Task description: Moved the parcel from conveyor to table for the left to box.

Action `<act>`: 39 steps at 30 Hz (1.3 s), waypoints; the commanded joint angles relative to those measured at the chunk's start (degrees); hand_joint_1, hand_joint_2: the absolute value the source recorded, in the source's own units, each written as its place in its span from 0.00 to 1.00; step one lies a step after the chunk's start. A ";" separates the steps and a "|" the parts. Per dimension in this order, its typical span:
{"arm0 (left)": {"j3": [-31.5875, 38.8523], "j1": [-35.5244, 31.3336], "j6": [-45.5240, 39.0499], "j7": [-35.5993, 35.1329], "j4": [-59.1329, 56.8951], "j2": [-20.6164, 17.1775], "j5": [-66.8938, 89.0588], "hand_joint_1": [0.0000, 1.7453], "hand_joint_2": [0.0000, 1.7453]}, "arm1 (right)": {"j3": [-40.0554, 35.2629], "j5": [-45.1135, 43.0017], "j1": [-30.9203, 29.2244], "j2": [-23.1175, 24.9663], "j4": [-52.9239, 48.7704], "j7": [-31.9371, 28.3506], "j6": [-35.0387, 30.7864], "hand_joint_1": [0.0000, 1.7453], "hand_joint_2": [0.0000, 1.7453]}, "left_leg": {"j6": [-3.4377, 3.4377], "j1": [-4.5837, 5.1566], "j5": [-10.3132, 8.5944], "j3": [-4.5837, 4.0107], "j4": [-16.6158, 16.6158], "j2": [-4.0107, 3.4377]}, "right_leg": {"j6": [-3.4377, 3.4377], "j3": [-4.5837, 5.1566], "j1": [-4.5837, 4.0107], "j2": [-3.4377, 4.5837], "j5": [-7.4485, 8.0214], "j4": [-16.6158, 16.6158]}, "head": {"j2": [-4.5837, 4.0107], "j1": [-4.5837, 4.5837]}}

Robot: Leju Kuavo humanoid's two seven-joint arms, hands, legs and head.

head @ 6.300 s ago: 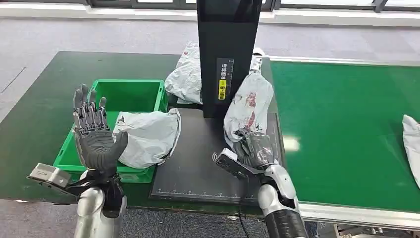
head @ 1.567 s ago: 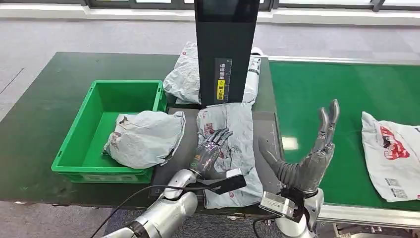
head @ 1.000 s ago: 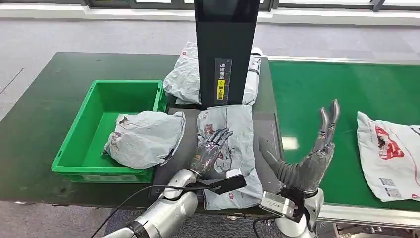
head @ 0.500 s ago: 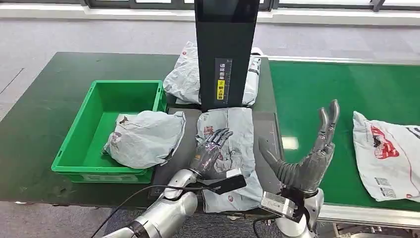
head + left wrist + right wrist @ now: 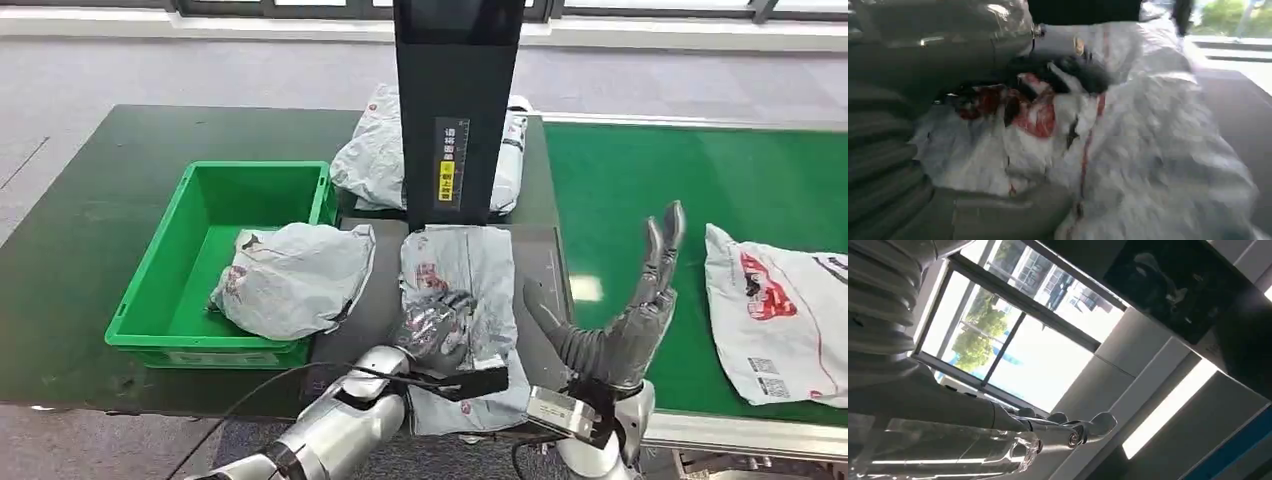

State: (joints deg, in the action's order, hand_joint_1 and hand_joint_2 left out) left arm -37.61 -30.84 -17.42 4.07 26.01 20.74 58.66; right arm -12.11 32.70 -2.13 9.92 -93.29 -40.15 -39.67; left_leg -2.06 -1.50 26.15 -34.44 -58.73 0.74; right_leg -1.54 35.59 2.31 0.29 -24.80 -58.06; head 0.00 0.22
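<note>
Grey plastic wraps the parcel [image 5: 460, 300], which lies flat on the black mat [image 5: 372, 330] at the foot of the dark post [image 5: 458, 110]. The left hand [image 5: 436, 328] rests on the parcel's near half with its fingers curled down into the crumpled film; in the left wrist view the dark fingers [image 5: 1083, 75] press into the parcel [image 5: 1128, 150] beside its red print, though that picture is blurred and I cannot tell whether they have really gathered the film or only press on it.

Just right of the parcel, the right hand [image 5: 625, 320] stands raised with its palm up, fingers spread wide and holding nothing. In the right wrist view its fingers [image 5: 1068, 430] show against a window.

To the left of the left hand sits a green bin [image 5: 190, 250], with a second grey bag [image 5: 295, 278] slumped over its near right corner. A third bag [image 5: 375, 155] lies beyond, partly behind the post. Right of the open hand, on the green belt [image 5: 640, 170], a white bag [image 5: 780, 310] with a red mark lies flat, well apart from the parcel.
</note>
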 commanded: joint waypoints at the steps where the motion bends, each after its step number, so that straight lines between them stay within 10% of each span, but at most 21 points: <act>1: -8.30 -2.48 1.16 -1.11 -6.49 -0.74 -0.76 1.00 1.00 | 2.71 -0.17 -0.37 -0.06 0.32 0.15 -0.18 0.00 1.00 | 0.08 -0.03 0.02 0.10 0.04 -0.04 | 0.12 -0.11 -0.06 -0.01 0.00 0.06 | 0.00 -0.02; 18: -8.96 -2.59 0.49 -1.32 -6.95 -0.74 -1.39 1.00 1.00 | 3.20 -0.08 -0.62 0.15 0.49 0.15 0.50 0.00 1.00 | 0.19 0.00 0.01 0.31 0.21 -0.14 | 0.25 -0.27 -0.07 0.03 0.03 0.22 | 0.00 -0.02; 22: -10.35 -3.75 -17.62 -5.71 -5.40 -0.74 3.78 1.00 1.00 | 3.97 1.35 1.44 0.84 -1.85 0.15 1.25 0.00 1.00 | 0.15 0.03 0.00 0.22 0.14 -0.07 | 0.19 -0.19 -0.03 -0.02 0.01 0.12 | 0.00 -0.02; 27: 9.56 7.07 -22.58 -2.84 29.41 -1.67 29.81 1.00 1.00 | 4.76 3.23 2.02 2.44 -2.87 0.15 2.68 0.00 1.00 | 0.12 0.02 0.02 0.01 0.02 -0.02 | 0.16 0.01 -0.03 -0.06 -0.03 0.00 | -0.02 0.00; 39: 11.32 10.28 -22.58 -1.06 45.19 -3.10 31.34 1.00 1.00 | 4.37 2.59 1.15 1.85 -1.44 0.15 1.32 0.00 1.00 | 0.09 0.01 0.18 0.18 0.13 -0.32 | 0.17 -0.06 -0.05 0.25 -0.03 0.10 | 0.00 -0.02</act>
State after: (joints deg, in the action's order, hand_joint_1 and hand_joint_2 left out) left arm -30.58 -24.34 -40.26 3.30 56.18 20.09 85.64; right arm -9.81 35.93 0.24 11.45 -96.28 -40.15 -37.44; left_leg -2.09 -1.51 26.30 -34.44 -58.72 0.66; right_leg -1.55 35.61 2.31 0.39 -24.86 -58.06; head 0.00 0.20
